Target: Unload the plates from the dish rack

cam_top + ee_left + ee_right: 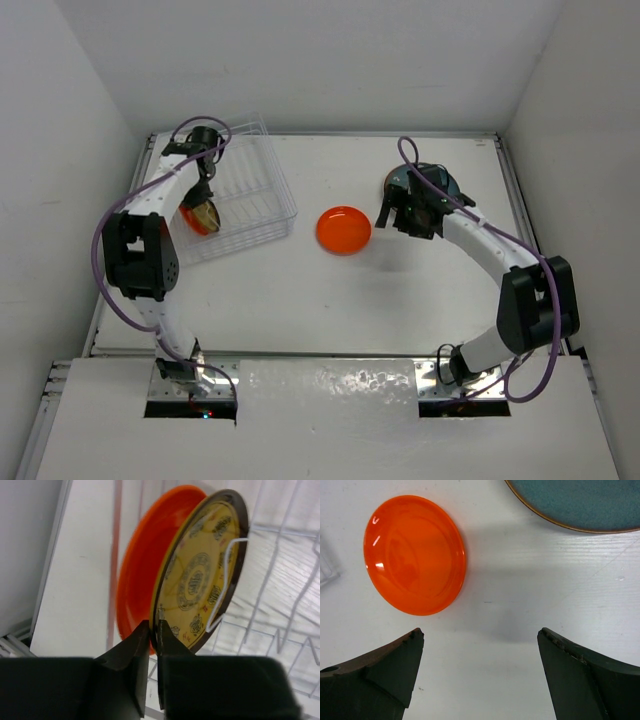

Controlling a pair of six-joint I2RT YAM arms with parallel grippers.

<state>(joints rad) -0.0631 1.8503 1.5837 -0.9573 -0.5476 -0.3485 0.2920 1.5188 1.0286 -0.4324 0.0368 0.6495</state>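
The clear dish rack [262, 190] lies at the far left of the table. In it a yellow-patterned plate [202, 575] stands on edge, with an orange plate [142, 575] close behind it. My left gripper [155, 625] is shut on the patterned plate's upper rim; from above it [205, 200] is over the rack's near end. A second orange plate [343, 229] lies flat mid-table. The dark teal plate [580, 502] lies flat at the right, mostly under the right arm in the top view. My right gripper [480, 632] hangs open over bare table between those two plates, holding nothing.
White walls enclose the table on the left, back and right. The rack's wire-like ribs [280, 595] run right of the held plate. Both arm bases sit at the near edge.
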